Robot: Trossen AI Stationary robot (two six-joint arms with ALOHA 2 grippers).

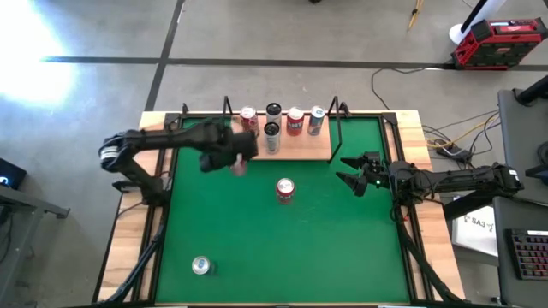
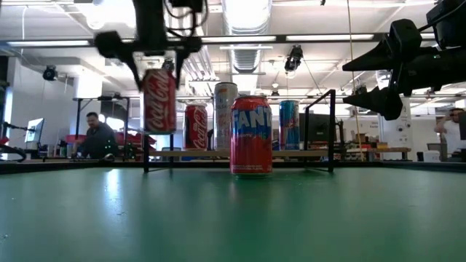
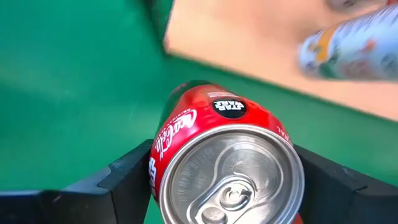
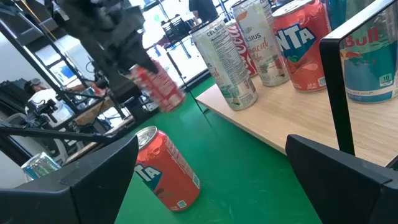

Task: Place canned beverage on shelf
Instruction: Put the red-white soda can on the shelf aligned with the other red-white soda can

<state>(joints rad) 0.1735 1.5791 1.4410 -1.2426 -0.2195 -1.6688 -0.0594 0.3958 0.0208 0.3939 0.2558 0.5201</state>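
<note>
Left pincer point(image 2: 159, 62) pinching Coke can point(image 2: 159, 100) aloft just off shelf point(image 1: 300, 151); right pincer point(image 1: 353, 174) spread, idle; risk: possibly striking shelved cans on approach.

Right gripper point(image 4: 211, 180) standing wide open, dark fingers point(image 4: 336, 177) framing green mat point(image 4: 249, 180). Fanta can point(image 4: 166, 169) standing on mat. Left gripper point(image 4: 121, 46) gripping Coca-Cola can point(image 4: 158, 86) aloft near shelf point(image 4: 298, 121) edge. Shelf carrying several cans.

A red Coca-Cola can point(image 3: 227, 168) with white script, a green mat point(image 1: 282, 248), a light wooden shelf point(image 1: 300, 145).
</note>
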